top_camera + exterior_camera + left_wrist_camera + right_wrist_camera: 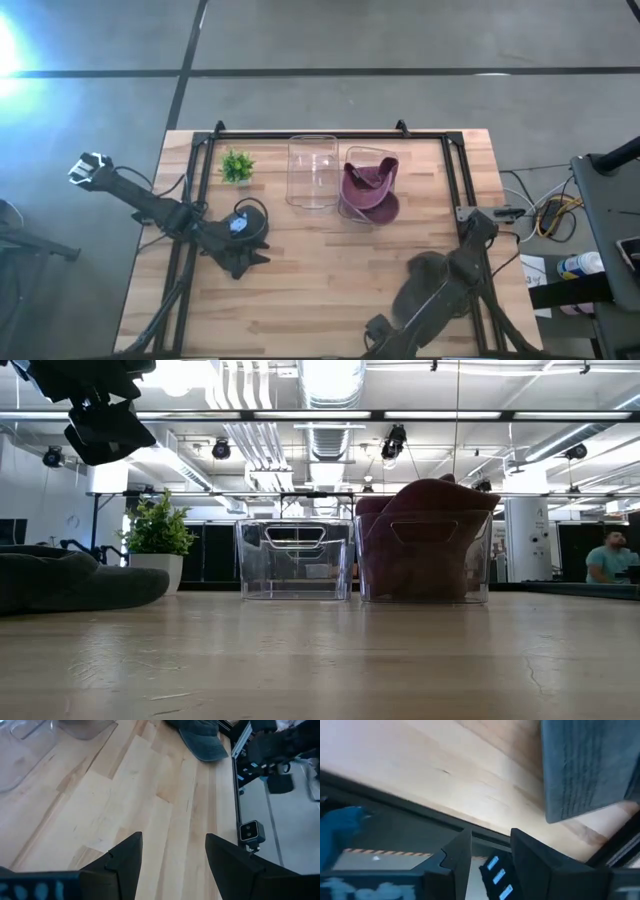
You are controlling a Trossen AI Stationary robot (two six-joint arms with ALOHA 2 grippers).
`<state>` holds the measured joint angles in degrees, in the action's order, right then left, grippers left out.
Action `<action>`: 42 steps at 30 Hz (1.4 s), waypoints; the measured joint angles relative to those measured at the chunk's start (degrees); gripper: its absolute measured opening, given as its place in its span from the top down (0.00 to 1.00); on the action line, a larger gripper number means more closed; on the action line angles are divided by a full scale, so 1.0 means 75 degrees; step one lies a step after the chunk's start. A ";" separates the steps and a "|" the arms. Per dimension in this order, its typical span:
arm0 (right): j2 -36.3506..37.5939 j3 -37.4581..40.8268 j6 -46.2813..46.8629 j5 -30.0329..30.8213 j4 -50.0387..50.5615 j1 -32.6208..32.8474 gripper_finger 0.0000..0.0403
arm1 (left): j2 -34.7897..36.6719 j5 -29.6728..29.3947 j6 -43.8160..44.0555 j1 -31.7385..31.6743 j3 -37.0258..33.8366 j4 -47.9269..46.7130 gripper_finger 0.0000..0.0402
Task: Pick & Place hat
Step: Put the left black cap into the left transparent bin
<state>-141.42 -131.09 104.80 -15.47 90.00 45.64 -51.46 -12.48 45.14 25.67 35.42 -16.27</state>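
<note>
A dark grey hat (428,275) lies flat on the wooden table toward its near right part, and my right arm partly covers it from above. The low view shows another dark hat under my left arm. My right gripper (491,840) points steeply down beside the hat (585,770). It is open, with nothing between its fingers, and the hat lies off to one side of them. My left gripper (240,255) waits open over bare wood on the table's left part (172,840). The hat (200,740) is far ahead of it.
Two clear bins stand side by side at the far middle. The left one (313,170) is empty and the right one (368,205) holds a maroon hat (366,183). A small potted plant (237,165) stands left of them. A black rail frame (455,180) rings the table.
</note>
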 joint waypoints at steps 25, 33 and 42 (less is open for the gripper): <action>0.0705 0.0980 -0.2067 -0.0175 -0.0123 -0.0344 0.67 | 0.0000 -0.0057 0.0304 0.0000 0.0000 -0.0017 0.47; 0.0711 0.1013 -0.3300 -0.0917 0.0106 -0.0323 0.67 | 0.0000 -0.0123 0.0132 0.0000 -0.0009 -0.0016 0.47; 0.0909 0.1711 -0.1958 -0.0532 -0.0456 -0.0274 0.67 | -0.0020 -0.0159 0.0306 0.0000 -0.0017 -0.0102 0.47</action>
<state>-134.61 -118.26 90.12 -19.46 86.58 43.58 -51.62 -13.67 47.43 25.67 35.29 -17.04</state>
